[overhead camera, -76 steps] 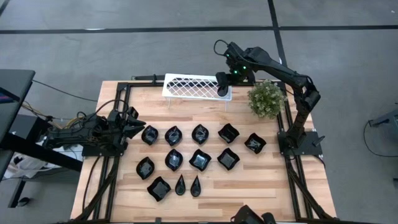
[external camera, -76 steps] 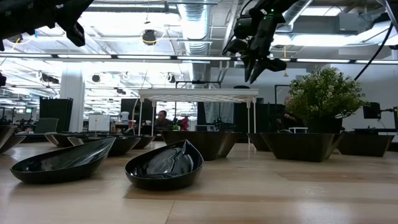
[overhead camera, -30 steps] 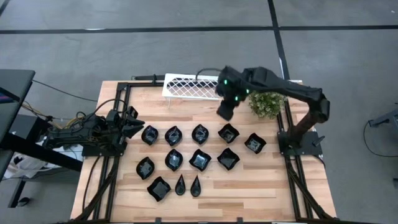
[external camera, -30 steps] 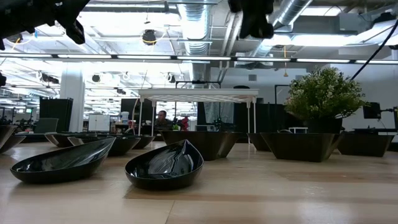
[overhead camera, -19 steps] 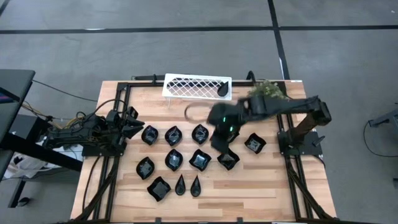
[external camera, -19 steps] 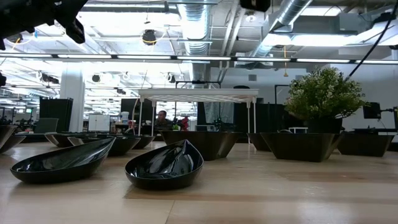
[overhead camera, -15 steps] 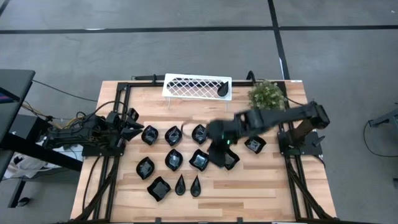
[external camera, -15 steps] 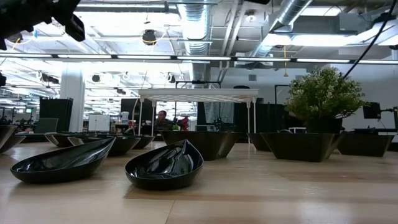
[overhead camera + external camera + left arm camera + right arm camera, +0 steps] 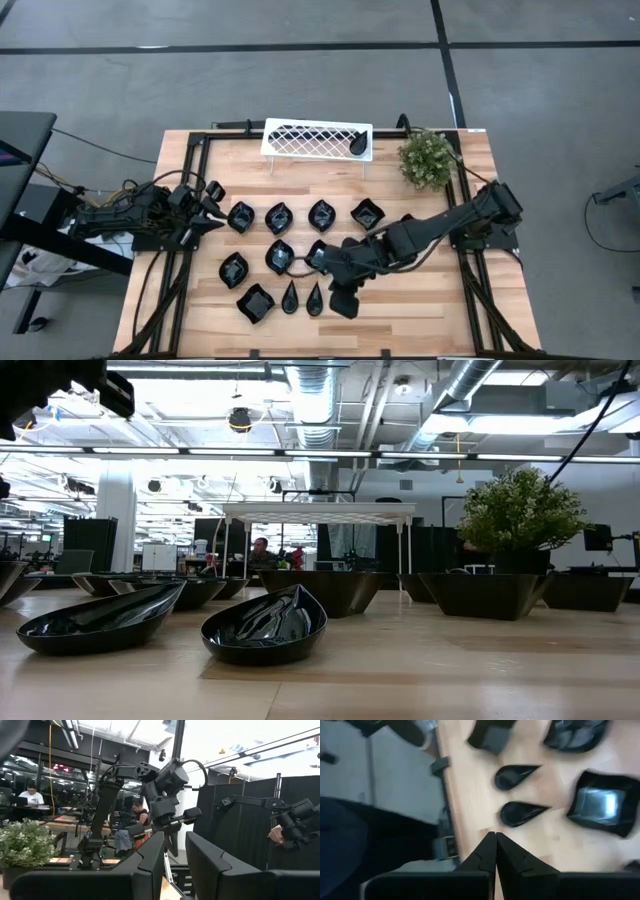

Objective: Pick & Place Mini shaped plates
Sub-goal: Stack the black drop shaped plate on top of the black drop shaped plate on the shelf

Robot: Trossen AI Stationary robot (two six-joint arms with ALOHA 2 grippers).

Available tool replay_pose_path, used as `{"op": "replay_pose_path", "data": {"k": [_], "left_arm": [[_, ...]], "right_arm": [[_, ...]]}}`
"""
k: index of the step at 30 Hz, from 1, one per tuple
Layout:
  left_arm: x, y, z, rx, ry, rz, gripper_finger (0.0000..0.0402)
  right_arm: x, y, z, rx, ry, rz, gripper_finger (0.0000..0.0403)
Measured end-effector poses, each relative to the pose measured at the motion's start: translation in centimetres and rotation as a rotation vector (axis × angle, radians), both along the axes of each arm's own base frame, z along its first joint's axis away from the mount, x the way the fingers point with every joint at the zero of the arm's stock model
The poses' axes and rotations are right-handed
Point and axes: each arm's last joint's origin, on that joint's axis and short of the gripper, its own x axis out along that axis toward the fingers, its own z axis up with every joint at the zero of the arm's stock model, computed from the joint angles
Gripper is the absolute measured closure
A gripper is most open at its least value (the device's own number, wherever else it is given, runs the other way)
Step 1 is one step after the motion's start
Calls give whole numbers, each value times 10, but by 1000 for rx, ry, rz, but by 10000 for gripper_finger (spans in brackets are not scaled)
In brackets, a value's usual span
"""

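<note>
High view showed the right gripper stretched out low over the near part of the table, and the right wrist view showed its fingers pressed together to a point with nothing held between them. Two teardrop plates lay just ahead of those fingertips, untouched and side by side, with a square plate beyond them to one side. We recorded one dark plate on the rack, lying at one end of the white lattice rack, well away from both sets of fingers. The remaining mini shaped plates stood in rows on the wood; we counted at least nine in plain sight, and the right arm covered part of the middle row, so we could not give a full count. The left gripper waited at the table's left edge, its fingers a narrow gap apart and empty, with the nearest plate just in front of them. The plant stood clear of the work. If the rack is the intended destination, we judged the task to be at an early stage: one plate placed, none in hand, and nearly the whole set left to move. We judged the teardrops to be the likely next pick, which would first require those shut fingers to part.
</note>
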Motion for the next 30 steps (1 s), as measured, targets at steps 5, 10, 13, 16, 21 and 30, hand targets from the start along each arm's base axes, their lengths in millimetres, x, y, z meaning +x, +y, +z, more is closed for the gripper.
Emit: {"op": "replay_pose_path", "data": {"k": [5,10,13,16,21,30], "left_arm": [[0,0,0,0,1,0,320],[0,0,0,0,0,0,320],[0,0,0,0,0,0,320],[0,0,0,0,0,0,320],[0,0,0,0,1,0,320],[0,0,0,0,0,0,320]], "right_arm": [[-5,11,-2,29,24,-30,402],[-11,24,-15,54,67,-56,402],[-10,30,-31,79,66,-68,403],[-8,33,-42,102,40,-68,403],[-3,27,-58,109,15,-82,403],[6,7,-80,232,73,-216,391]]}}
